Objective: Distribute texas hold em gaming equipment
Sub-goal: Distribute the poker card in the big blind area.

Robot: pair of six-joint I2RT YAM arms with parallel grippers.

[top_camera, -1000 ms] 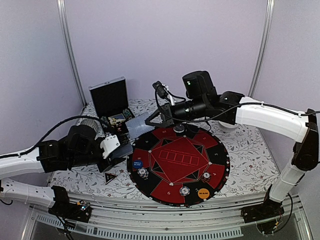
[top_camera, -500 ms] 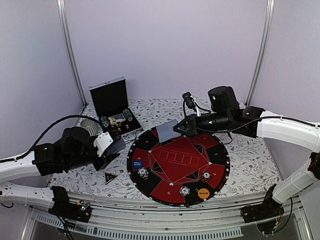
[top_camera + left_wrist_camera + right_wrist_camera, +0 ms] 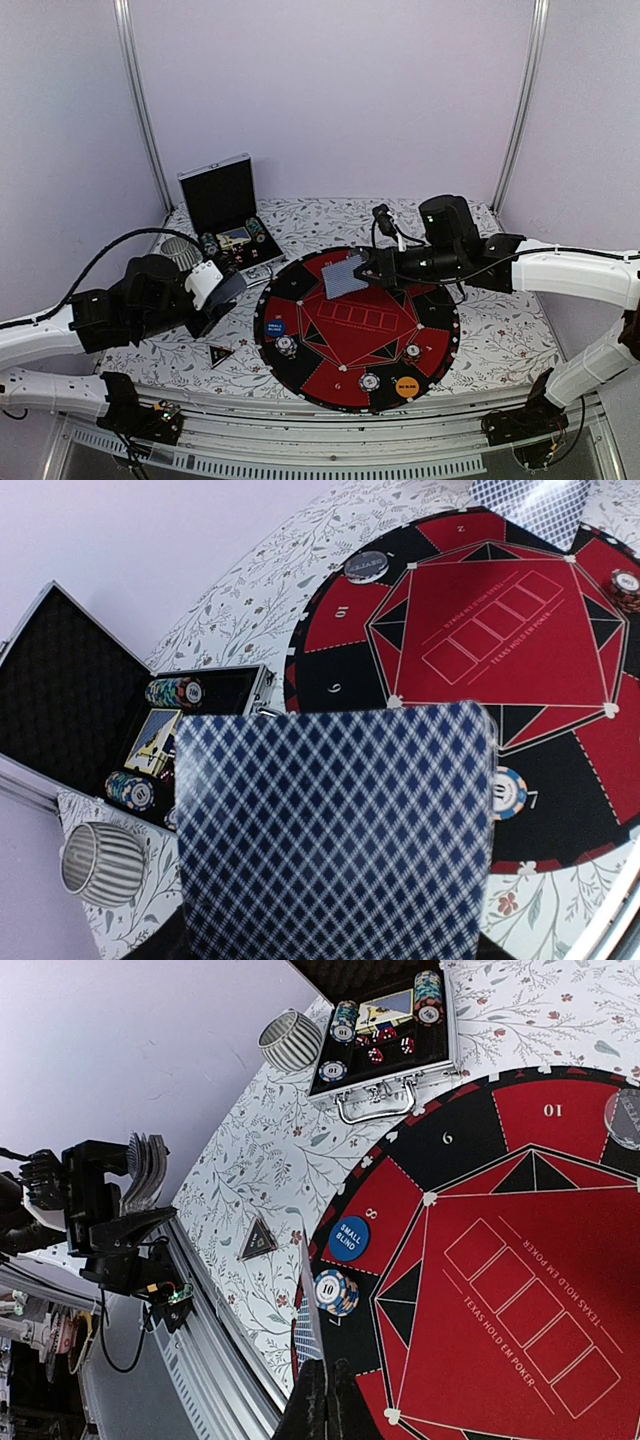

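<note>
Over the far-left part of the big round red-and-black felt mat (image 3: 335, 362), the right hand (image 3: 364, 269) is pinched tight on a single diamond-backed card (image 3: 343, 275). The card lies roughly flat, and it is held well clear of the mat. In the right wrist view it shows edge-on between the closed fingers (image 3: 312, 1410).

Left of the mat, clear of its rim, the left hand (image 3: 222, 290) holds a stack of blue diamond-backed playing cards (image 3: 146, 1165), slightly fanned. The top card's back fills the lower part of the left wrist view and hides the fingers, so their spread cannot be read beyond the grip itself.

On the mat's left edge lies a blue round small-blind button (image 3: 275, 327), and on its near edge, to the right, an orange round big-blind button (image 3: 405, 386). Three small striped poker chips rest on the mat's black outer ring: one just beside the blue button (image 3: 286, 346), one at the near edge (image 3: 369, 381), one toward the near right (image 3: 412, 351). A dark round disc (image 3: 366, 568) sits on the far rim.

Just off the mat's near-left rim, a small black triangular marker (image 3: 220, 353) lies on the floral tabletop (image 3: 500, 330). Beyond the far-left rim stands an open silver-edged black case (image 3: 222, 200), lid upright, with chip stacks (image 3: 175, 690) inside. A ribbed metal cup (image 3: 180, 248) stands farther left of the mat.
</note>
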